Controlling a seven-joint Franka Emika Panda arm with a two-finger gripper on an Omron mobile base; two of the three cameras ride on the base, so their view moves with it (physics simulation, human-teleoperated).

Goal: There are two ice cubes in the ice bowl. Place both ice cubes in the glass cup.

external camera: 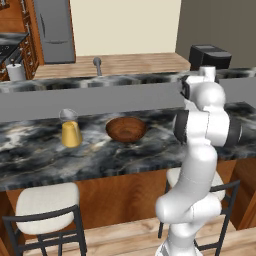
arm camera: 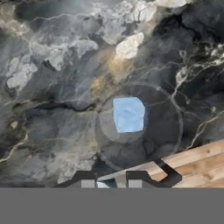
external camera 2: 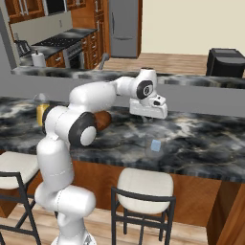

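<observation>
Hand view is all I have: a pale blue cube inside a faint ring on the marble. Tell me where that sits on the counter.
Observer: That ice cube lies near the front edge of the counter, above a stool.
Operator: Now place the bowl.
Observer: The ice bowl stands well to the cube's left, and no cube shows inside it.
Operator: Report any other glass.
Observer: A glass cup with a yellow lower part stands left of the bowl, apart from it.
</observation>
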